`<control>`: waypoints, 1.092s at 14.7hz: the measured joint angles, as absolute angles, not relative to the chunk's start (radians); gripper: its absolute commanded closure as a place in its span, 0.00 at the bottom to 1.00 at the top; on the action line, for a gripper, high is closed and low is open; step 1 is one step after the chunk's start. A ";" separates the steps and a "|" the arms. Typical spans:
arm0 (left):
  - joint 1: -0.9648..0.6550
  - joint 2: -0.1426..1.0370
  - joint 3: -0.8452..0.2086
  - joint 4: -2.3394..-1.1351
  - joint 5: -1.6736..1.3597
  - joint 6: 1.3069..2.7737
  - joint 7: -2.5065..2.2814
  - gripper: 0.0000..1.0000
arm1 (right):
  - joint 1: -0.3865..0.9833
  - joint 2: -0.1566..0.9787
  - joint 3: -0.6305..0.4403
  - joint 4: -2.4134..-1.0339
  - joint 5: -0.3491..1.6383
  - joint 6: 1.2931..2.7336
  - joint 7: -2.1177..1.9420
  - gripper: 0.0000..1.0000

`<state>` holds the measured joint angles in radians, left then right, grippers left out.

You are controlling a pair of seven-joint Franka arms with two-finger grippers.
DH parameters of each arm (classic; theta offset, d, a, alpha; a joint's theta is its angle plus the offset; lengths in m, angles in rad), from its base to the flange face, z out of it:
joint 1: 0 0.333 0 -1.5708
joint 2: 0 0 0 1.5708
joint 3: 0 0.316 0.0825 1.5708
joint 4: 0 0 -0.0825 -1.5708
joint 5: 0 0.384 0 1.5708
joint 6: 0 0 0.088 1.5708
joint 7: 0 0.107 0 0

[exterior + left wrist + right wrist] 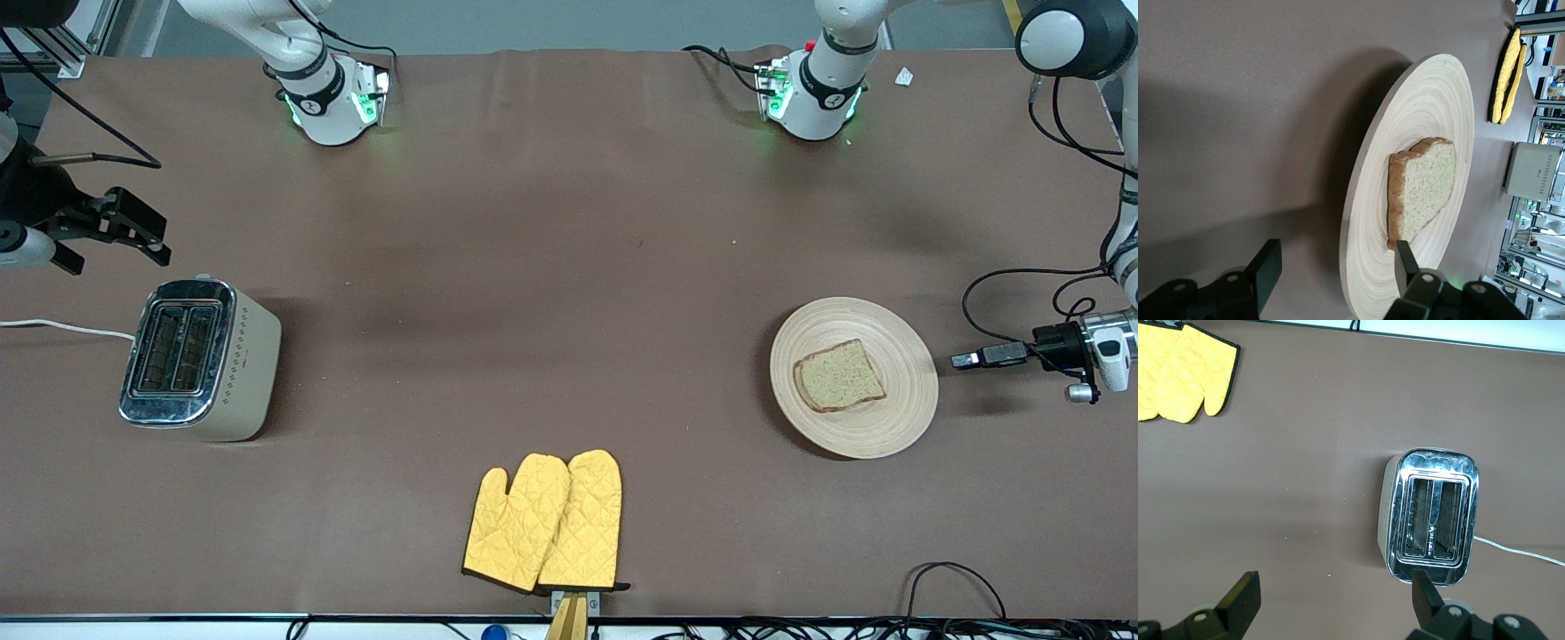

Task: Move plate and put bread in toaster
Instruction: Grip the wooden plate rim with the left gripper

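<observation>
Left gripper (965, 359) low beside the plate (898, 409) rim, fingers apart, nothing clamped; bread (839, 377) sits on plate. Right gripper (133, 233) spread wide above the toaster (200, 358).

Robot lab, not a home kitchen: two arm bases (333, 98) bolted onto a tabletop (569, 267) covered in brown sheet, status lights glowing green. Loose cables (956, 578) trail along the edge, metal framing (1538, 133) stands around. Toaster (200, 358), plate (898, 400) and mitts (547, 522) laid out as props.
</observation>
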<state>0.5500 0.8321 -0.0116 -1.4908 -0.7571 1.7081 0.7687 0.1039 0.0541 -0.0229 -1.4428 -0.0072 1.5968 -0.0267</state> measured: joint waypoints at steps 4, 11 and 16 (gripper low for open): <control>0.550 0.839 -0.013 -1.490 -0.758 1.718 0.799 0.38 | 0.105 0.054 -0.023 -1.443 -0.007 1.597 -0.027 0.00; 0.541 0.840 -0.038 -1.489 -0.786 1.732 0.801 0.44 | 0.106 0.054 -0.023 -1.442 -0.007 1.597 -0.027 0.00; 0.532 0.859 -0.042 -1.490 -0.798 1.751 0.811 0.54 | 0.108 0.054 -0.023 -1.442 -0.006 1.597 -0.027 0.00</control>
